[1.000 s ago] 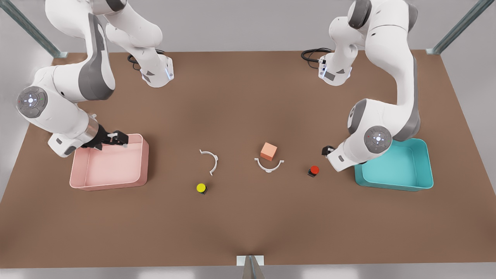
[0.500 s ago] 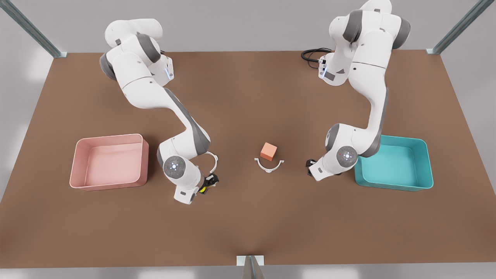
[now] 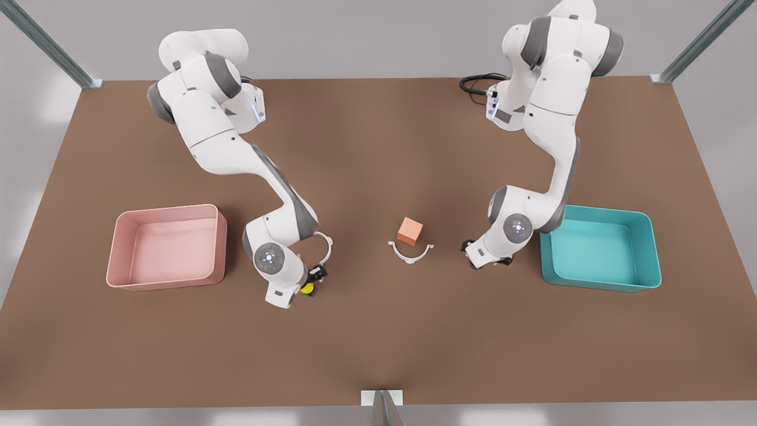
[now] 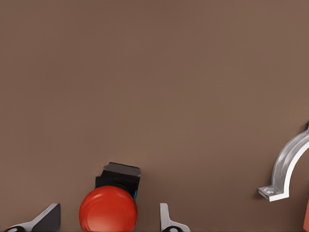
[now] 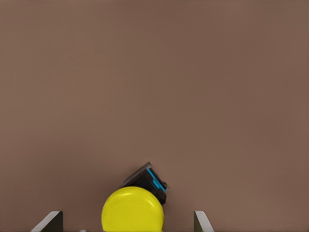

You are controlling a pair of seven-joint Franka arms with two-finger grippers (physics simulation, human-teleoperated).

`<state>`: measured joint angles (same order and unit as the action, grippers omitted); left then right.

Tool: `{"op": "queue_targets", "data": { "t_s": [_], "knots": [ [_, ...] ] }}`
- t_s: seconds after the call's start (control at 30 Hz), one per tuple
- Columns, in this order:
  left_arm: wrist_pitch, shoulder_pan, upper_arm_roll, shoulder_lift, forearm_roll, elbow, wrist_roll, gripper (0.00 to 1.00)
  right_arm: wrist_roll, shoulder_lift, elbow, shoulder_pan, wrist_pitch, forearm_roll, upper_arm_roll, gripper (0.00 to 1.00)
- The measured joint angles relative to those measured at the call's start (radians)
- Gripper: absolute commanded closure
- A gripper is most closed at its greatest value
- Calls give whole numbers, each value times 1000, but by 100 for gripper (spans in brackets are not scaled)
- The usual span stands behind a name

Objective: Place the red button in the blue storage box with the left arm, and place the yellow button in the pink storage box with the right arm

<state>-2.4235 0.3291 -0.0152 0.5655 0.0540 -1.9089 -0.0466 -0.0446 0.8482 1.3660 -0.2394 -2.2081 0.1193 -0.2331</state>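
Two open grippers, left (image 4: 108, 220) straddling the small round red button (image 4: 108, 211), right (image 5: 128, 222) straddling the yellow button (image 5: 133, 210), grip nothing; off-centre closing could tip either

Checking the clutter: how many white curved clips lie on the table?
2. One clip lies just in front of the orange cube; the other sits beside the right arm's wrist, partly hidden by it.

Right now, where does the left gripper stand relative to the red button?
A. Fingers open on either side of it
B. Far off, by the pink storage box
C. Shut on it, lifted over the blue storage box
A: the left wrist view shows the left gripper with its fingers apart and the red button between them, on the table.
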Motion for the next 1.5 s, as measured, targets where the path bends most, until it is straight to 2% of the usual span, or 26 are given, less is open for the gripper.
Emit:
{"op": "queue_targets", "data": {
  "t_s": [0.13, 0.17, 0.2, 0.23, 0.27, 0.37, 0.5, 0.57, 0.63, 0.8, 0.97, 1.0, 1.03, 1.13, 1.23, 1.3, 1.33, 1.5],
  "knots": [
    [-29, -1, 1, 3, 0, 9, -3, 0, -1, 15, 34, 3, -29, 4, 0, 0],
    [-33, -1, 1, 3, 0, 12, -4, 7, 0, 18, 39, 3, -38, 5, 0, 0],
    [-37, -2, 1, 3, 0, 14, -4, 27, 0, 22, 40, 3, -46, 12, 0, 0],
    [-41, -3, 1, 3, -1, 15, -4, 37, 0, 30, 39, 3, -54, 21, 0, 0],
    [-43, -3, 1, 3, -1, 15, -4, 42, 0, 37, 39, 2, -65, 28, 0, 0],
    [-50, -4, 1, 3, -4, 16, -2, 49, 1, 49, 37, -2, -92, 41, 0, 0],
    [-53, -6, -1, -8, -8, 22, 2, 50, 3, 52, 32, -6, -113, 52, -4, 2],
    [-44, -13, -3, -48, -9, 23, 4, 50, 5, 52, 32, -6, -119, 54, -4, 12],
    [-14, -45, -4, -111, -10, 24, 0, 51, 6, 52, 32, -6, -123, 55, -4, 18],
    [105, -228, -5, -228, -11, 29, -69, 51, 8, 53, 40, -3, -133, 57, -4, 19],
    [194, -411, -7, -245, -11, 28, -209, 51, 10, 52, 54, -3, -134, 62, -3, 18],
    [206, -431, -8, -243, -11, 26, -239, 51, 10, 53, 56, -2, -134, 68, -3, 19],
    [220, -447, -8, -241, -11, 26, -269, 51, 10, 53, 58, -2, -134, 72, -3, 25],
    [251, -485, -11, -201, -11, 26, -352, 51, 11, 52, 58, -1, -136, 80, -3, 30],
    [267, -501, -11, -107, -10, 41, -424, 50, 12, 52, 57, -1, -138, 83, -3, 40],
    [272, -506, -11, -48, -8, 55, -467, 49, 15, 50, 56, -2, -139, 82, -3, 42],
    [275, -506, -11, -31, -5, 59, -487, 0, 16, 49, 55, -3, -139, 81, -3, 45],
    [291, -503, -11, -53, 2, 72, -577, 0, 24, 15, 50, -4, -136, 77, -5, 45]
  ]
}}
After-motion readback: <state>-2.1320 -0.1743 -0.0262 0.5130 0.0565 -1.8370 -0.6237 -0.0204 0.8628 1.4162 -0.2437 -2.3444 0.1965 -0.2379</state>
